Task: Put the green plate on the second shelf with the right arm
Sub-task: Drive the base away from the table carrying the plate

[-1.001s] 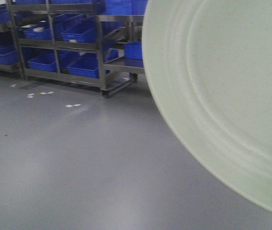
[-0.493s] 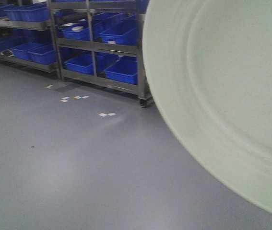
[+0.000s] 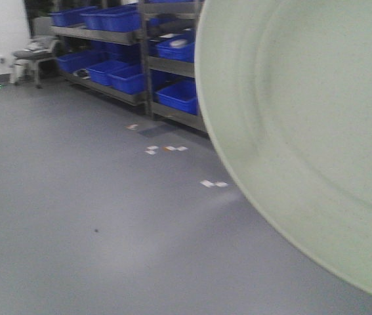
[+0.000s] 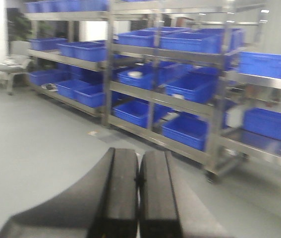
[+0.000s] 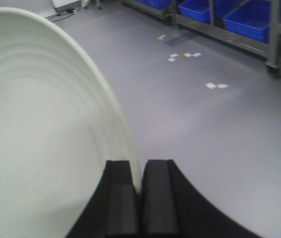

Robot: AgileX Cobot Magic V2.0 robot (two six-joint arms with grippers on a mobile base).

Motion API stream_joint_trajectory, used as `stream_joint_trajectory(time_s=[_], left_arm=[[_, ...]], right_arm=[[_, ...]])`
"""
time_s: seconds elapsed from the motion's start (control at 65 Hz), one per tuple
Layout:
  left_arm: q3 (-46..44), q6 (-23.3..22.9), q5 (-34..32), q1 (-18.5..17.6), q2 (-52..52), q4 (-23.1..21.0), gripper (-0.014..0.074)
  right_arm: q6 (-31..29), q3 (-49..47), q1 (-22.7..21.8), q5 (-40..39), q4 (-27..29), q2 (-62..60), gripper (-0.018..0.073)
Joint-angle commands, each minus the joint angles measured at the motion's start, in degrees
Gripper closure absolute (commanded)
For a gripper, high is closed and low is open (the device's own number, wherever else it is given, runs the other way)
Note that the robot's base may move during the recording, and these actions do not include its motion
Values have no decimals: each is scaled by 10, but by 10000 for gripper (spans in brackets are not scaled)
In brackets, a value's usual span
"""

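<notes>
Dim, bluish light. All 3 views are soft with blur, worst on the shelving rack (image 4: 152,99). A pale sheen lies on the floor (image 3: 74,249) before the rack; the green plate (image 3: 304,131) is evenly lit.

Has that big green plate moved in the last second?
Yes. Against the shelves, which slid right behind it, the plate has swung left, though it keeps its place in the front picture.

Matte black (smooth, flaring) left end effector (image 4: 139,158), right end effector (image 5: 140,168)
</notes>
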Motion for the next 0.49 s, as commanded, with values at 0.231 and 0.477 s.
stream_joint_trajectory(time_s=[0.231,0.477], left_arm=[[23,-1,-48,-1,-10,-5,467],[23,-1,-48,-1,-10,-5,467]], right_arm=[[0,-18,-2,-64,-1,10,532],[0,-18,-2,-63,-1,10,532]])
